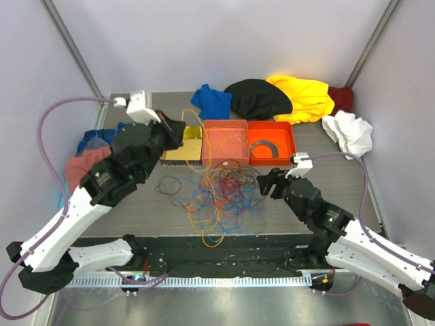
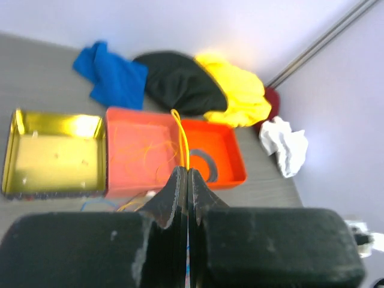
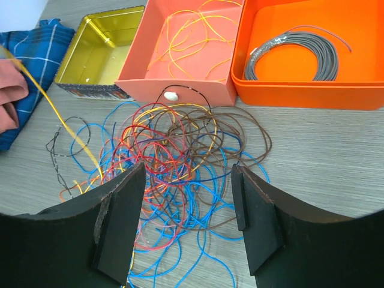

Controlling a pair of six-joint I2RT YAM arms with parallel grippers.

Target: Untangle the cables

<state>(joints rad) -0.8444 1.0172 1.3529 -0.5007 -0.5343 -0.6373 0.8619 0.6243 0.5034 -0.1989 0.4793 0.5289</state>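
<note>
The cables (image 1: 217, 190) lie in a loose tangle of blue, red, brown, orange and yellow loops on the table in front of the boxes. My left gripper (image 1: 178, 136) is raised over the yellow tin, shut on a yellow cable (image 2: 183, 141) that rises out between its closed fingers (image 2: 177, 186). In the right wrist view that yellow cable (image 3: 54, 108) runs taut from the tangle (image 3: 180, 150) up to the left. My right gripper (image 1: 266, 183) hovers open at the tangle's right side, with its fingers (image 3: 123, 210) above the loops and holding nothing.
Behind the tangle stand a yellow tin (image 1: 178, 155), a salmon box (image 1: 234, 125) holding a few thin wires, and an orange tray (image 1: 289, 139) with a grey coil (image 3: 294, 54). Clothes are heaped along the back wall (image 1: 272, 95). More cloth (image 1: 85, 159) lies at the left.
</note>
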